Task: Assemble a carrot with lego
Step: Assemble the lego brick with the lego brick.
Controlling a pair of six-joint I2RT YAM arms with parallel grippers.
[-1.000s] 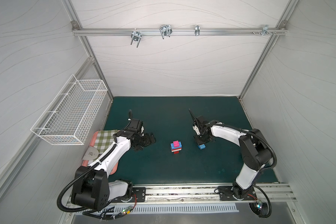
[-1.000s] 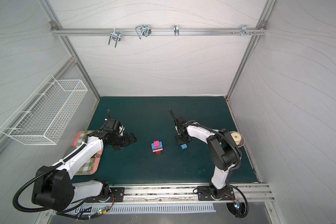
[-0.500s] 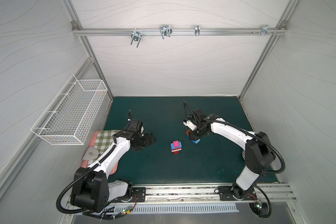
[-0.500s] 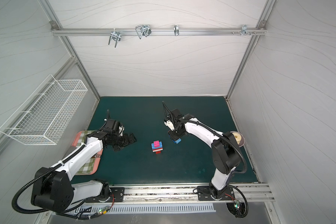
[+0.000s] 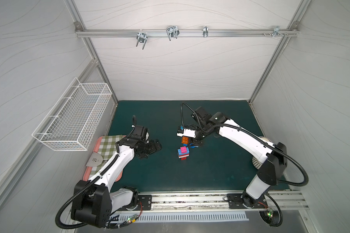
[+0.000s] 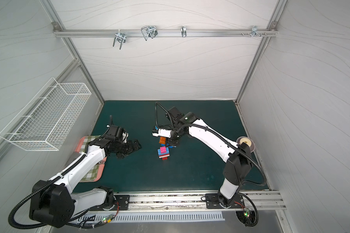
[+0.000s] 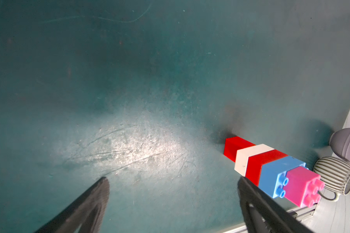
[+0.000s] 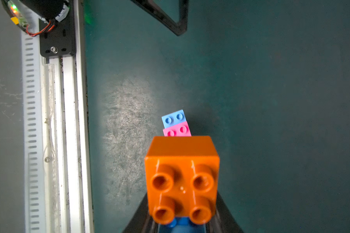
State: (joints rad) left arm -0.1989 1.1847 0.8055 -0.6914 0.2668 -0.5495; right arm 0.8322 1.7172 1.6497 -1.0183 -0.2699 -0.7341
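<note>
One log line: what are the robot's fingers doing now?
right fingers: shut on orange-and-blue studded plastic brick pair | left fingers: open, empty | red-white-blue-pink brick stack: on green mat, untouched

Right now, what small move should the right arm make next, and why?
Probably shift the right gripper, shut on the orange-and-blue pair, until it hangs straight above the pink brick on the carrot. In the right wrist view the pink studs show beyond the pair, not under it.

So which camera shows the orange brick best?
The right wrist view: the orange brick sits close up, four studs clear, held by the right gripper. Both top views show the brick small and far. The left wrist view misses it.
</note>
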